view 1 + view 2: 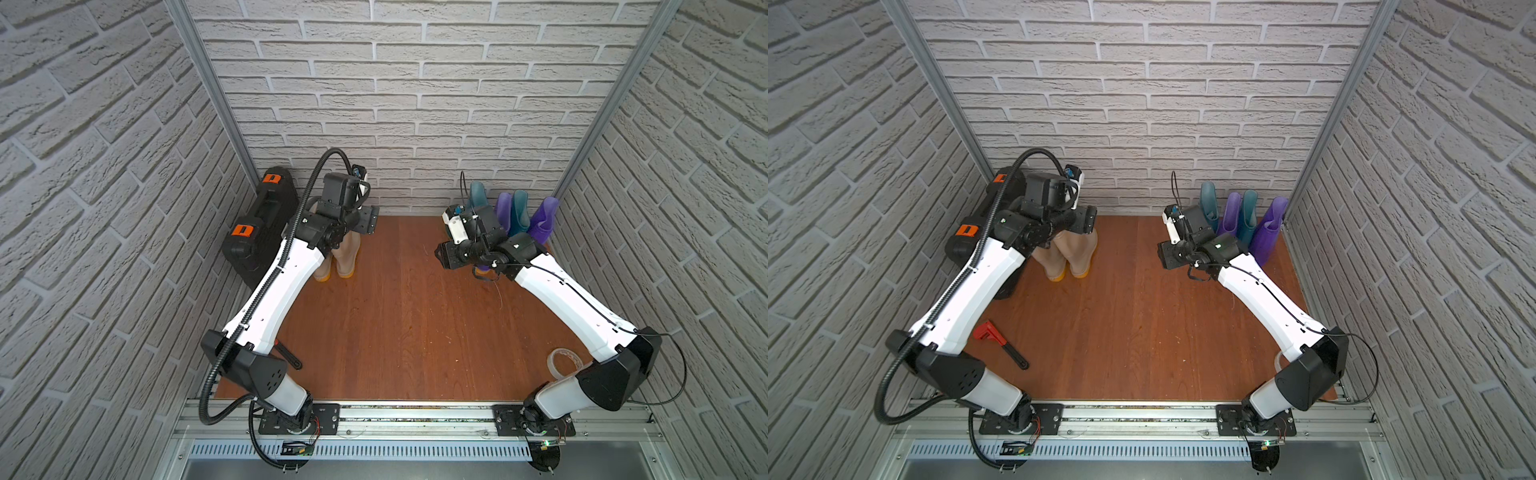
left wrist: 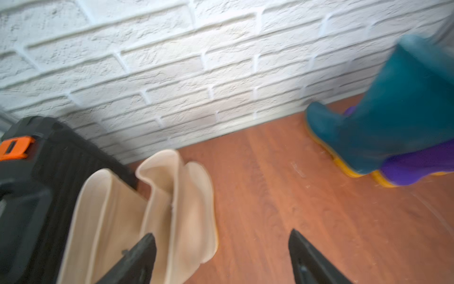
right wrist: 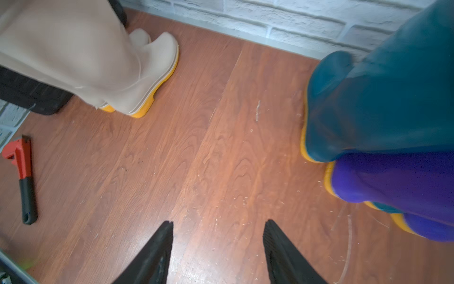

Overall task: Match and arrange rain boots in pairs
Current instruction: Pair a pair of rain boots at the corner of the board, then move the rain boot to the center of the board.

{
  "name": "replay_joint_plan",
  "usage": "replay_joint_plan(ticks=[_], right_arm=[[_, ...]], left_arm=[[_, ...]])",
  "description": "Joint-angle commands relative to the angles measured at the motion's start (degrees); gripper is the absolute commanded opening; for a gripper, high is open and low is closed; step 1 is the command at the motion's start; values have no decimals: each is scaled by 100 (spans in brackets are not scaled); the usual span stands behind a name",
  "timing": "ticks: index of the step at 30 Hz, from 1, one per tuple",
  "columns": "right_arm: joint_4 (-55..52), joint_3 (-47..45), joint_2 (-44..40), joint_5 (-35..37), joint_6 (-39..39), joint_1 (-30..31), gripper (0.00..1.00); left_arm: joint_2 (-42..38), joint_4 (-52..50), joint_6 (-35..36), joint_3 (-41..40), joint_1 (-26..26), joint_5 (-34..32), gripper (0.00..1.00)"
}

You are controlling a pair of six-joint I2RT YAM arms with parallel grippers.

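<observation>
Although the jaw spacing cannot be read from above, both claws are shown apart in the wrist views: the left gripper (image 2: 222, 255) beside the beige boots (image 2: 147, 209), the right gripper (image 3: 218, 246) over the bench (image 3: 196, 147). The beige pair is stood at the far left corner beside the black case (image 1: 257, 224); teal boots (image 1: 520, 216) and purple boots (image 1: 544, 218) are alternated at the far right corner.

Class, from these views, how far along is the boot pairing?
Done: the two beige rubber boots stand together beside the black hard case. In hand: nothing; left tool and right tool are open, empty. Remaining: the dark teal boots and purple boots alternate in one row, unpaired.
</observation>
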Motion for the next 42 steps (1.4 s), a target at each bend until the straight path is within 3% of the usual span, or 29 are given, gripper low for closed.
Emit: replay_joint_plan(ticks=[1, 6, 15, 27, 42], right_arm=[[-213, 415, -55, 236, -267, -183, 62], [-235, 870, 115, 309, -427, -503, 64], [-146, 1458, 556, 454, -611, -1083, 69], [-141, 2426, 1547, 869, -837, -1503, 83], [-515, 3502, 2574, 759, -787, -1772, 82]], left_arm=[[-437, 874, -177, -687, -435, 91, 85], [-1117, 1678, -320, -1856, -1157, 132, 86], [-1862, 2161, -801, -3175, -1769, 107, 87], [-1953, 1980, -907, -3418, -2283, 175, 88], [-2103, 1910, -880, -3471, -2336, 73, 89]])
